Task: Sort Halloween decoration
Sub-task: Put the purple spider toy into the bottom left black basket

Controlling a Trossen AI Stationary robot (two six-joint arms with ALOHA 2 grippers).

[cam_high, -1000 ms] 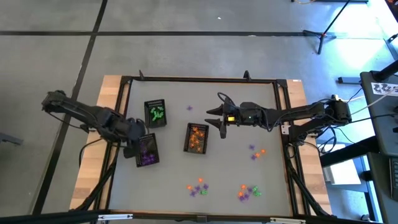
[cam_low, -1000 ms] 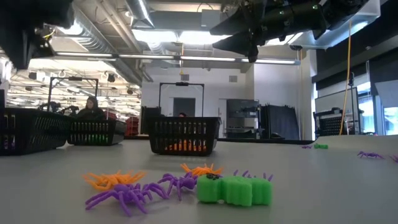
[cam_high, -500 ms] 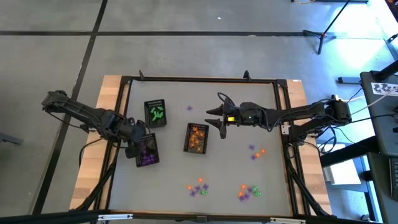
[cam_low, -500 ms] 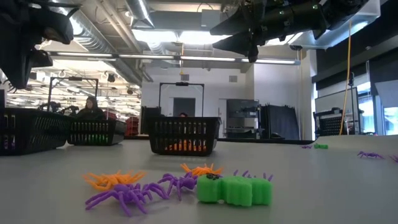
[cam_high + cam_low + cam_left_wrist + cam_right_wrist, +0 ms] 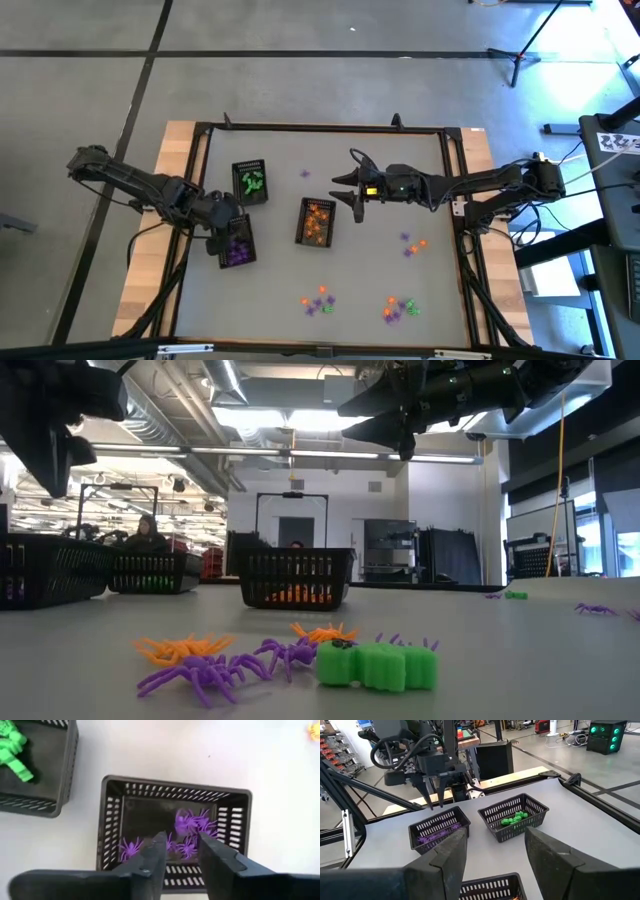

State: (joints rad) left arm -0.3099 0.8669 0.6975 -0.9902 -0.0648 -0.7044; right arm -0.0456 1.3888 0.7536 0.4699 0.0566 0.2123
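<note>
Three black trays stand on the grey table: one with green trinkets, one with purple spiders, one with orange ones. My left gripper hangs open over the purple tray, pointing down, with nothing between its fingers. The purple spiders lie on the tray's floor below it. My right gripper hovers open and empty just right of the orange tray, high above the table. Loose Halloween decoration lies near the front edge and at the right.
A lone purple trinket lies far of the orange tray. Close to the low camera sit a green trinket, purple spiders and an orange spider. A black frame rims the table. A person shows in the room behind.
My left gripper has shifted a little toward the table's right, staying over the purple tray. My right gripper has kept still.
</note>
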